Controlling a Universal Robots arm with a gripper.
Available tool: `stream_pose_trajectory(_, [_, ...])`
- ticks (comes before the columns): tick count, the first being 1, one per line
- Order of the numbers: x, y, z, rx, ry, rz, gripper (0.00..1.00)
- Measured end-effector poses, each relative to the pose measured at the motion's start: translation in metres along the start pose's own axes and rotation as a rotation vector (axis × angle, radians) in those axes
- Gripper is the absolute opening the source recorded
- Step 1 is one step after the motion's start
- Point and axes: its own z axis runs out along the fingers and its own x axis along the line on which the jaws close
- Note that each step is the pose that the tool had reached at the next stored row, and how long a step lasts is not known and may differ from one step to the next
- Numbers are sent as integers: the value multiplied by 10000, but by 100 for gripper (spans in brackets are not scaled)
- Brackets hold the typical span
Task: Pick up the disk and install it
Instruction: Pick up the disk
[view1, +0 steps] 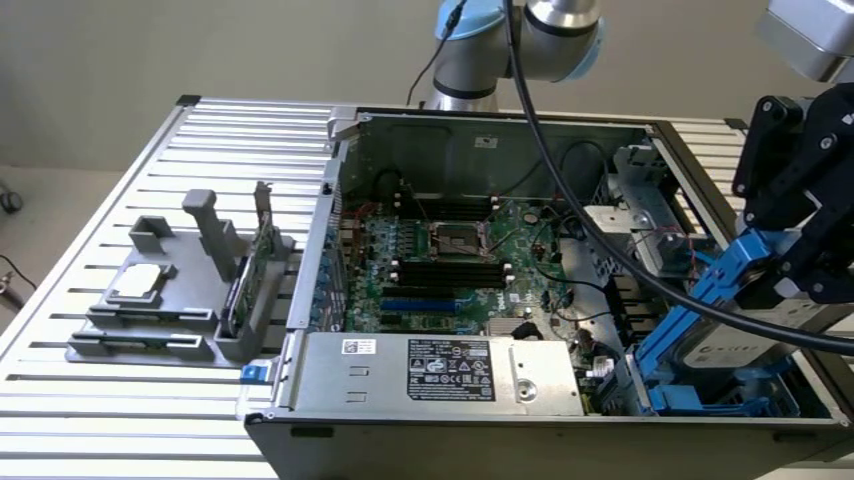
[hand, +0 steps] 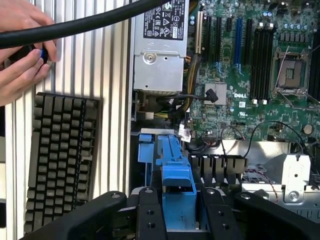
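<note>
Computer case (view1: 481, 150), open: I count motherboard (view1: 441, 255) and power supply (view1: 441, 368) inside; disk (view1: 731, 352) tilted at one inner corner, my gripper (hand: 177, 207) clamped on it.

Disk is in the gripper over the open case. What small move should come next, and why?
Probably ease the disk a little way down into the drive bay. The gripper is clamped on its blue bracket, and the disk sits tilted, its lower end near the bay and its upper end raised.

Even, bright light whitens the ribbed table (view1: 120, 420); the computer case (view1: 454, 140) interior lies dimmer.
</note>
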Motion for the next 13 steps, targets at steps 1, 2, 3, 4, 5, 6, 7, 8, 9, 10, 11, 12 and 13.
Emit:
stream_pose_trajectory(1, [2,0,4,-1,-3,-36,33])
stream_pose_trajectory(2, [4,-1,8,-2,-9,-70,33])
stream_pose_trajectory(3, [6,-1,12,-3,-14,-102,33])
stream_pose_trajectory(4, [8,-2,15,-4,-20,-133,33])
stream_pose_trajectory(5, [10,-2,18,-5,-25,-166,33])
stream_pose_trajectory(6, [13,-2,22,-6,-32,-196,33])
stream_pose_trajectory(7, [15,-3,25,-7,-38,-225,33])
stream_pose_trajectory(8, [17,-3,28,-7,-46,-253,33])
stream_pose_trajectory(9, [19,-3,31,-8,-55,-282,33])
stream_pose_trajectory(10, [21,-3,35,-8,-67,-308,33])
stream_pose_trajectory(11, [24,-3,41,-8,-87,-330,33])
stream_pose_trajectory(12, [26,-3,47,-7,-113,-345,33])
stream_pose_trajectory(13, [27,-3,54,-6,-145,-354,33])
